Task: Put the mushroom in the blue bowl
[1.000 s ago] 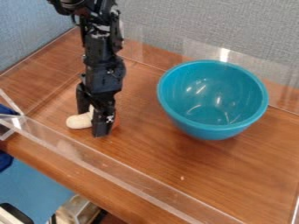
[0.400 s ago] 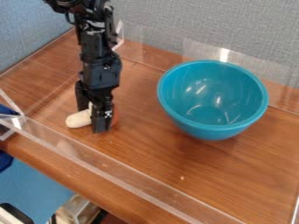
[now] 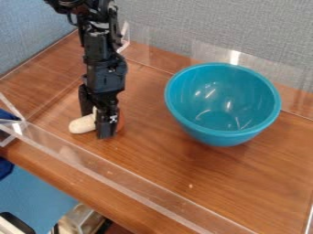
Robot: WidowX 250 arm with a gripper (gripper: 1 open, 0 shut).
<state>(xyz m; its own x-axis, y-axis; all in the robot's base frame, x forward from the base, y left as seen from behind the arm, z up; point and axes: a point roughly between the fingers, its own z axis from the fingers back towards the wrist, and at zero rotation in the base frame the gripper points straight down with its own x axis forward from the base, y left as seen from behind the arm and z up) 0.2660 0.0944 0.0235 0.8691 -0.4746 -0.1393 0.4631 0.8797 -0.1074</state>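
Gripper (image 3: 101, 123) is pointing straight down at the left part of the table (image 3: 159, 169), fingertips sitting at or just above the wood. Jaws are standing spread, as wide as they go; nothing is pinched between them as far as the view shows. The black arm (image 3: 101, 55) is rising up from it toward the far left corner.

The mushroom (image 3: 82, 124) is lying on the table right at the gripper's fingers, its cream stem poking out past the left finger; the cap is mostly hidden behind the fingers, so cannot tell whether the finger is touching it. It is sitting outside the bowl.

The blue bowl (image 3: 224, 103) is standing upright on the right side of the table, well apart from gripper and mushroom, inside showing only glossy reflections.

A clear acrylic wall (image 3: 146, 183) is running along the near edge of the table.

Versus the earliest frame: the gripper is sitting slightly higher and more upright over the mushroom. Versus the middle frame: nothing is changing, arm holding still, mushroom and bowl staying in the same spots.
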